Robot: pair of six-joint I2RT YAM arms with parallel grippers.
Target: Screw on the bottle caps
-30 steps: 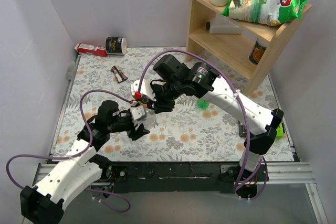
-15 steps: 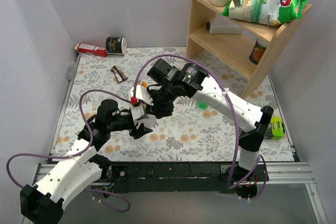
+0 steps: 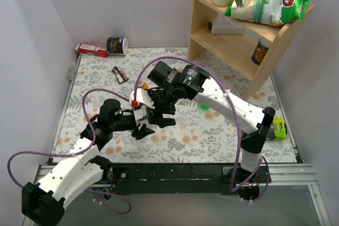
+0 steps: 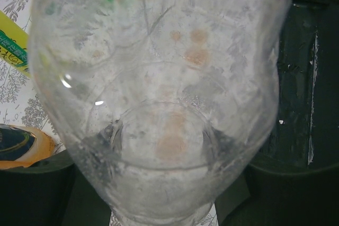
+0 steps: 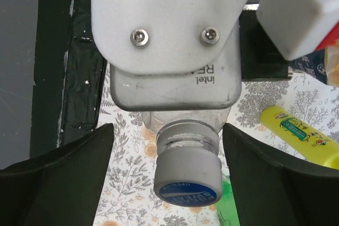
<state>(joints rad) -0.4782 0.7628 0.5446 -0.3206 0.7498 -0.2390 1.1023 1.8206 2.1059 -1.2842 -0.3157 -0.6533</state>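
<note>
Left fingers point(image 4: 288, 189) clamp the clear bottle point(image 4: 159, 78) at mid-tabletop point(image 5: 127, 194). A blue-topped cap point(image 5: 186, 175) sits on its neck. Right fingers point(image 5: 58, 178) are spread wide either side of the cap, with clear gaps both sides. Yellow bottle point(image 5: 299, 136) lies nearby.

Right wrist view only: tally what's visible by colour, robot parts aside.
Clear bottle: 1
Grey cap with blue top: 1
Yellow bottle: 1
Green thing, kind unclear: 1
Orange thing, dark label, cropped: 1
Total: 5
</note>
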